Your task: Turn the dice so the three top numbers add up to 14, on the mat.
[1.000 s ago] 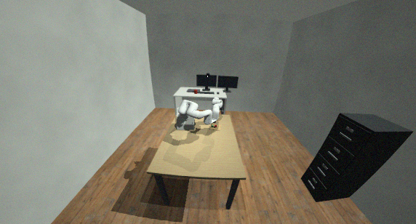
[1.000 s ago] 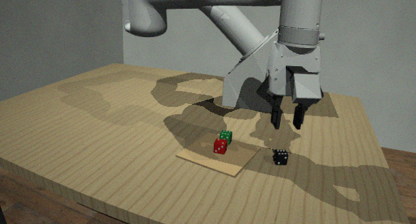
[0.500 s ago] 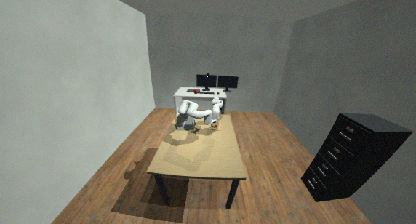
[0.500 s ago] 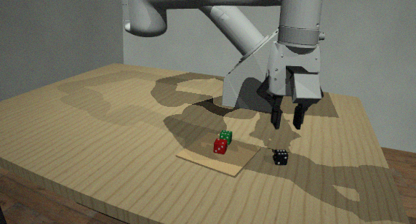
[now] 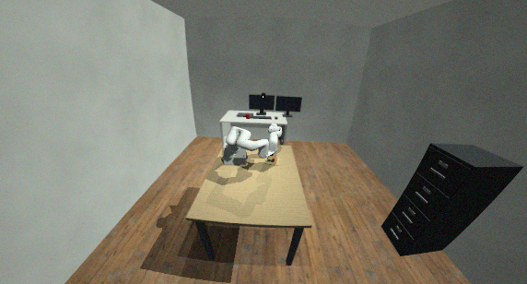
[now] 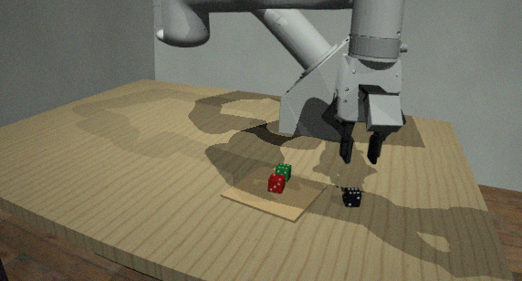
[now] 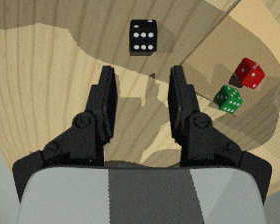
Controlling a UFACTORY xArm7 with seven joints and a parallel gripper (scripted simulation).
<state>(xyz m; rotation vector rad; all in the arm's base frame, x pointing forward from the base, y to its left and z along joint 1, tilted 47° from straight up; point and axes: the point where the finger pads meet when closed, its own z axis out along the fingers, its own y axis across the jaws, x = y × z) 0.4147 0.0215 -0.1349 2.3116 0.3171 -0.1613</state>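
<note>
claw [image 6: 360, 152] half-open, empty, above table [image 6: 114, 138] | black die [image 6: 351, 197] below-ahead, off mat [image 6: 297, 202] | red die [image 6: 276, 183], green die [image 6: 284, 171] on mat, to its side

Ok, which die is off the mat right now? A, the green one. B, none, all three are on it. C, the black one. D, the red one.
C: the black die lies on the bare table just past the mat's edge, while the red die and the green die both lie on the mat.

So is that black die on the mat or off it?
Off: the black die sits on bare table beside the mat, apart from its edge.
</note>
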